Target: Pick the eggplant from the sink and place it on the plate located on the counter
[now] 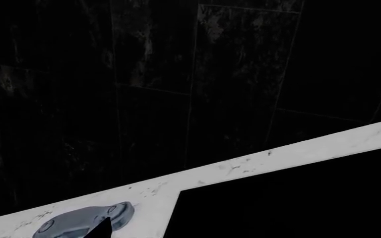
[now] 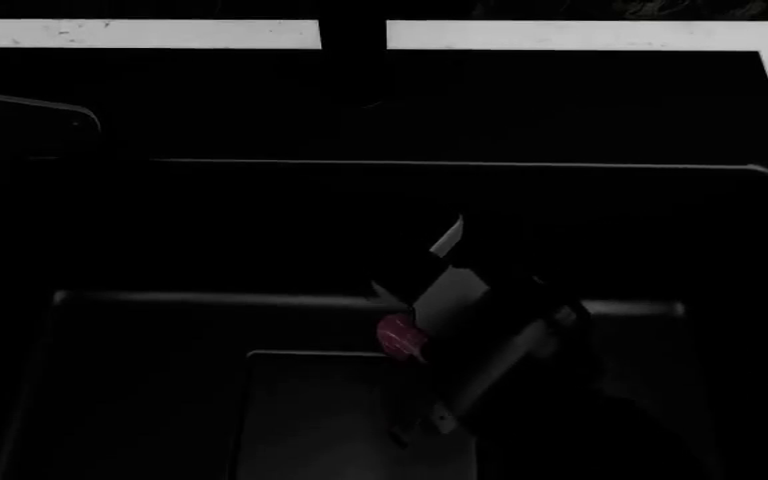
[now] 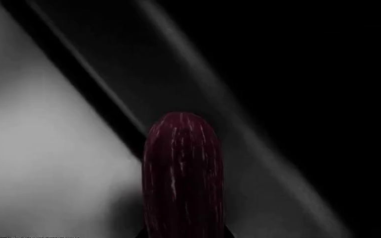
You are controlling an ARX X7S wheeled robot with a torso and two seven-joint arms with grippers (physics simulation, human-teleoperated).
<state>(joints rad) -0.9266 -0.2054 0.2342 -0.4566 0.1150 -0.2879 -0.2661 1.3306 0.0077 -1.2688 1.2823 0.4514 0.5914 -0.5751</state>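
- Right wrist view: eggplant [image 3: 182,173] fills the near foreground, long axis running straight out from the right claw, seemingly gripped at its hidden end; jaws not visible.
- Head view: right claw [image 2: 418,330] over the sink [image 2: 157,400].
- Left claw [image 1: 101,229] far off over the desk [image 1: 257,161]; grip state impossible to tell.
- Plate unseen.

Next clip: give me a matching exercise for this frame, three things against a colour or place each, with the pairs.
Things:
1. eggplant
2. sink
3. counter

Descriptions:
A. white marble strip along the head view's top edge
B. dark purple, close before the right wrist camera
C. black basin below the right arm

Pairs: 1-B, 2-C, 3-A
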